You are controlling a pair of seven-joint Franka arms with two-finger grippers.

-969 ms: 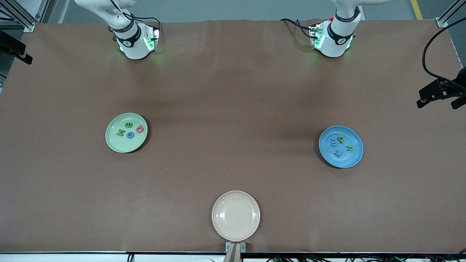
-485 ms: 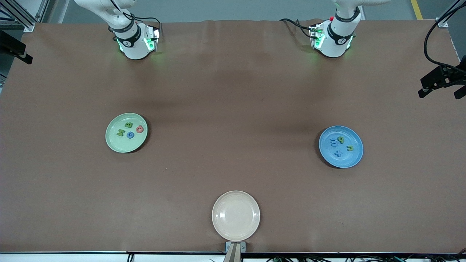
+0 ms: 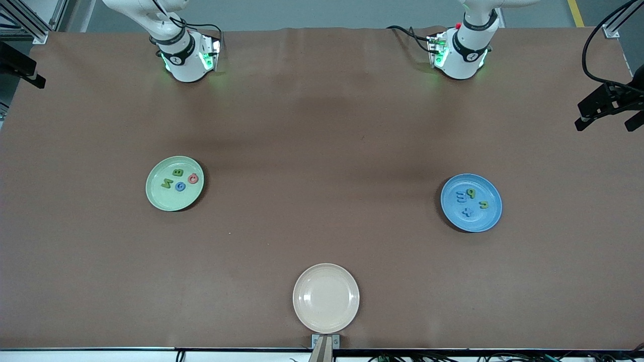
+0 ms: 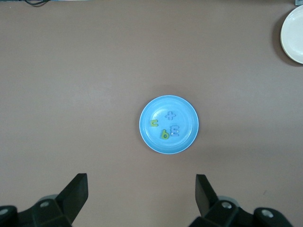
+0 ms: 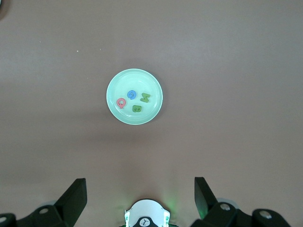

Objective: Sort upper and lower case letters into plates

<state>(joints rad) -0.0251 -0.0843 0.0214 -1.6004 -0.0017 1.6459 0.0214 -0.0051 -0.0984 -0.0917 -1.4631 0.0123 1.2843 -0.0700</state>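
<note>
We see the left tool [image 4: 139, 194] high over the desk [image 3: 322, 125], fingers spread wide and empty, the blue plate [image 4: 189, 137] with four letters below it. Our right tool [image 5: 139, 196] likewise hangs wide open and empty above the pale green plate [image 5: 116, 111] holding four letters.

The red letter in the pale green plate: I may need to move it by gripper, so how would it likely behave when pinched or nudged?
The red letter looks small and chunky, so probably light and stiff. It lies flat in the pale green plate, so unlikely to roll. The blue letter close by might get bumped.
</note>
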